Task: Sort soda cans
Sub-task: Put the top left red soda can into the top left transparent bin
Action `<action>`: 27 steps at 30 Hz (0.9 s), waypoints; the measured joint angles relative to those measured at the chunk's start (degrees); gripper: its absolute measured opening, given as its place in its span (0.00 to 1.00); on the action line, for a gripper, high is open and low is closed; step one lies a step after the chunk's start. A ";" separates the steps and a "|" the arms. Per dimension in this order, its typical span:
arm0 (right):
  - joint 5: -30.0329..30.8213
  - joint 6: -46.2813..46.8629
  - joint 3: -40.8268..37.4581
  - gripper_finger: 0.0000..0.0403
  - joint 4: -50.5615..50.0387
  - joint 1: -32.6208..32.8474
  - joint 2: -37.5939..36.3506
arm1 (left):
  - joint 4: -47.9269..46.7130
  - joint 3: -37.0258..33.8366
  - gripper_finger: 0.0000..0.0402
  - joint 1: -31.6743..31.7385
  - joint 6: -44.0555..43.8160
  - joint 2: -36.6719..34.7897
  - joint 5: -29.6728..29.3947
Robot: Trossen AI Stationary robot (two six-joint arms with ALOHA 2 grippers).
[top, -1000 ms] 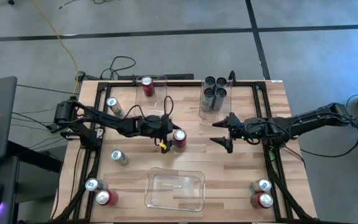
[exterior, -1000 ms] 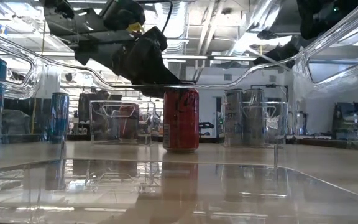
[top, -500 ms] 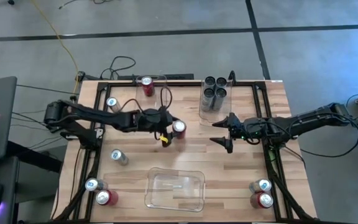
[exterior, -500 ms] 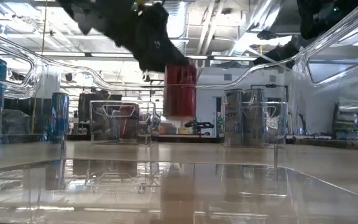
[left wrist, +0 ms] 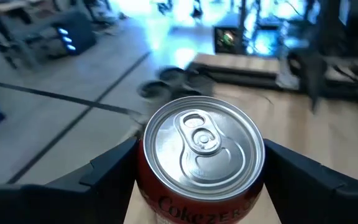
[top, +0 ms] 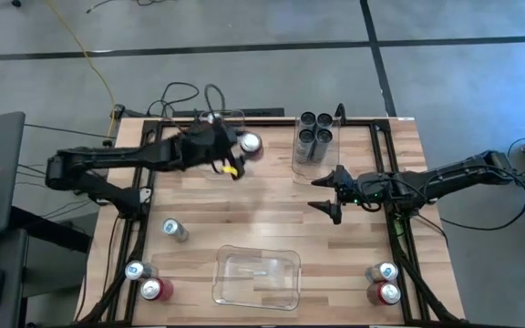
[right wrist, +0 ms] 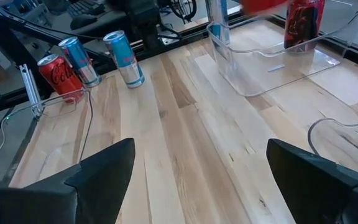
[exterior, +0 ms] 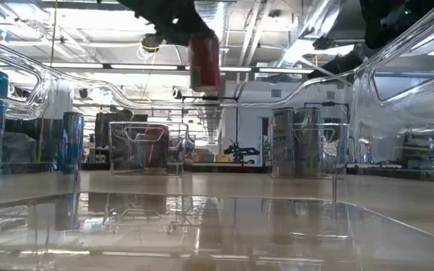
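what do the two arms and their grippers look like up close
Both arms are slim, dark and jointed, with black cables along them. The left gripper carries a yellow tag near its wrist. The right gripper shows small green lights behind it. Each has two broad, flat black fingers.

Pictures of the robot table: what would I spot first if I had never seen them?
Probably the red can up in the air, gripped by the left gripper near the clear bin at the table's far edge. Next, four dark cans stand packed together in another clear bin to its right. The right gripper hangs open and empty over the middle of the wooden table.
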 joint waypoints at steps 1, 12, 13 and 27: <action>0.00 0.00 0.00 0.95 -0.17 0.00 0.00 | -0.35 0.04 0.73 1.37 -0.01 -0.59 0.02; 0.00 -0.04 0.02 0.95 -0.29 0.00 0.00 | 0.57 -1.38 0.73 13.99 -1.17 2.28 -0.06; 0.00 -0.04 0.02 0.95 -0.40 0.00 0.00 | 2.08 -2.41 0.73 14.80 -1.32 2.85 -0.06; -0.02 -0.19 0.02 0.95 -1.01 0.00 0.00 | 16.84 -11.47 0.73 25.14 -2.44 10.60 5.22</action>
